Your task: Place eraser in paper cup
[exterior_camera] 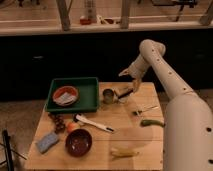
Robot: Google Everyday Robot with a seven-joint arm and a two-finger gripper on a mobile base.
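Pale wood is forming the top of a small table (pixel 125 132), with a white robot arm (pixel 165 75) reaching in from the right side toward the table's far edge. The gripper (pixel 131 88) is hanging just above the far edge, right of centre, and it is holding nothing; the eraser (pixel 125 92), a slim dark piece, is sitting by the paper cup (pixel 123 98); the fingers are wide open. The pale paper cup is standing near the far edge, just beside a shiny metal cup (pixel 108 96) on its left. A green tray (pixel 90 92) is filling the far left corner and is holding an orange bowl (pixel 65 95). A white-handled tool (pixel 93 123) is lying across the middle. A dark red bowl (pixel 79 142) is sitting near the front edge, with a blue-grey sponge (pixel 47 142) at the front left corner. A banana (pixel 123 152) is lying along the front edge, and a green vegetable (pixel 151 122) and a fork (pixel 144 109) are resting toward the right edge.
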